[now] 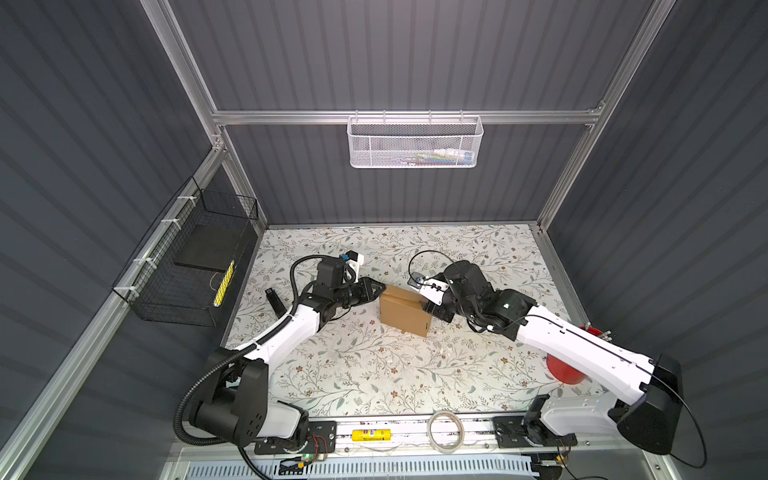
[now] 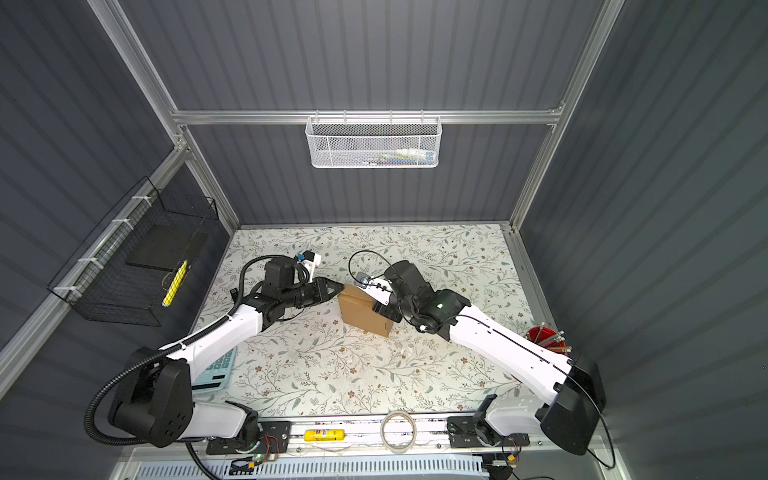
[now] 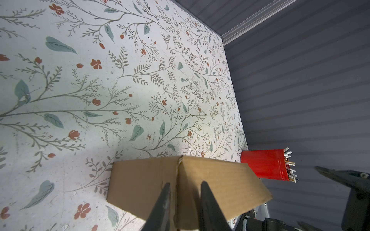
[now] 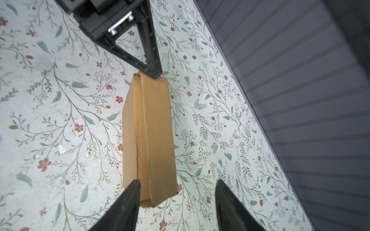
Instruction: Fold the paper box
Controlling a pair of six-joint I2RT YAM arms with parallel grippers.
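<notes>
The paper box (image 1: 405, 309) (image 2: 365, 309) is brown cardboard, folded up and standing on the floral table between my two grippers. My left gripper (image 1: 382, 286) (image 2: 341, 286) is at its upper left corner. In the left wrist view its fingers (image 3: 166, 192) straddle a folded ridge of the box (image 3: 210, 176) and are shut on it. The right wrist view shows the left gripper's tip (image 4: 156, 74) on the far end of the box (image 4: 152, 130). My right gripper (image 1: 430, 307) (image 2: 384, 309) (image 4: 178, 183) stands open at the near end, with the box's corner between its jaws beside one finger.
A red cup of pencils (image 2: 544, 336) (image 3: 264, 166) stands at the table's right edge. A tape roll (image 1: 446, 430) and a yellow tube (image 1: 372, 435) lie on the front rail. A calculator (image 2: 220, 370) lies under the left arm. A black wire basket (image 1: 195, 257) hangs on the left wall.
</notes>
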